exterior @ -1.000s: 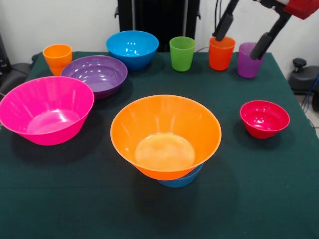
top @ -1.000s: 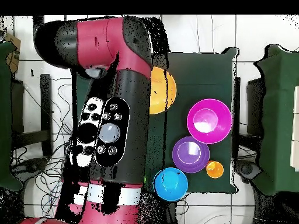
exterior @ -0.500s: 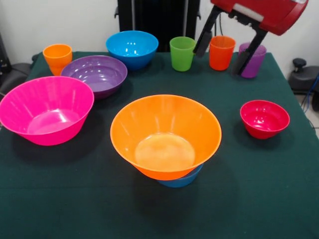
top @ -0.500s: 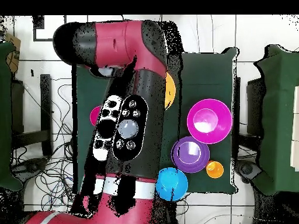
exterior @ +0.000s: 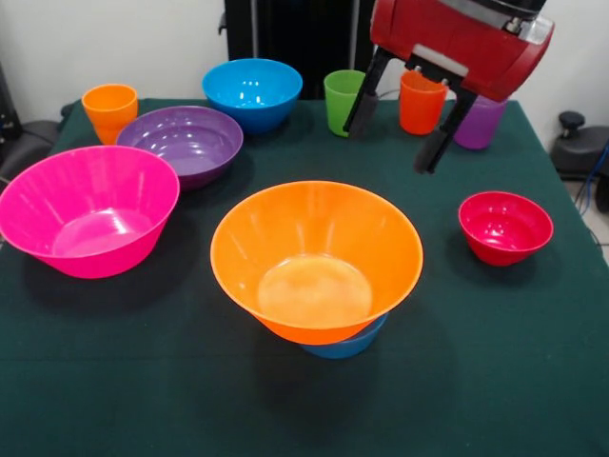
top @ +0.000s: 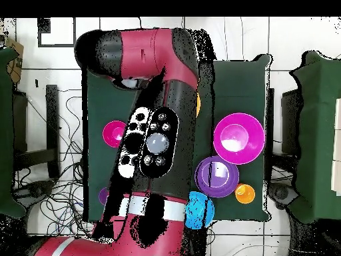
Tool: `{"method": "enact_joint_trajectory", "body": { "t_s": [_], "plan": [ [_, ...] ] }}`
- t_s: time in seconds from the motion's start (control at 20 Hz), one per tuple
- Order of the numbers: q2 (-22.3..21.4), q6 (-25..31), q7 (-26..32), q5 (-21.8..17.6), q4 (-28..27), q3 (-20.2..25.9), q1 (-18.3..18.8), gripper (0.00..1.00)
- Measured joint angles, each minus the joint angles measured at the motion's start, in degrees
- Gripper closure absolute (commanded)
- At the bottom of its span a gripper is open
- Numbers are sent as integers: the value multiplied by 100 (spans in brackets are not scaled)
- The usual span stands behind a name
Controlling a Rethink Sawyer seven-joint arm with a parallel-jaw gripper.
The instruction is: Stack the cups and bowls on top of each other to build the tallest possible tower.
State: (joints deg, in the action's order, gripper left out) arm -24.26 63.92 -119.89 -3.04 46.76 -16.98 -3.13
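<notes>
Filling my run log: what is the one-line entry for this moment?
gripper: open, empty, in front of red-orange plastic cup | tower: large orange plastic bowl on small light-blue bowl | cup not yet added

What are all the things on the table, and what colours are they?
Large bowls: two, pink at the left, orange in the middle, sitting on the small light-blue bowl.
Medium bowls: two, purple and blue, at the back left.
Small red bowl: one, at the right.
Cups: four along the back, yellow-orange, green, red-orange, purple.
Table: one, dark green cloth.
Gripper: one, red with black fingers spread open, empty, above the table in front of the cups.
</notes>
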Motion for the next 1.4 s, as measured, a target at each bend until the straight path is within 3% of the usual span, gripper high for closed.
{"method": "enact_joint_trajectory", "body": {
  "t_s": [1.4],
  "plan": [
    [341, -843, 80, -591, 32, 449, 314, 0]
  ]
}}
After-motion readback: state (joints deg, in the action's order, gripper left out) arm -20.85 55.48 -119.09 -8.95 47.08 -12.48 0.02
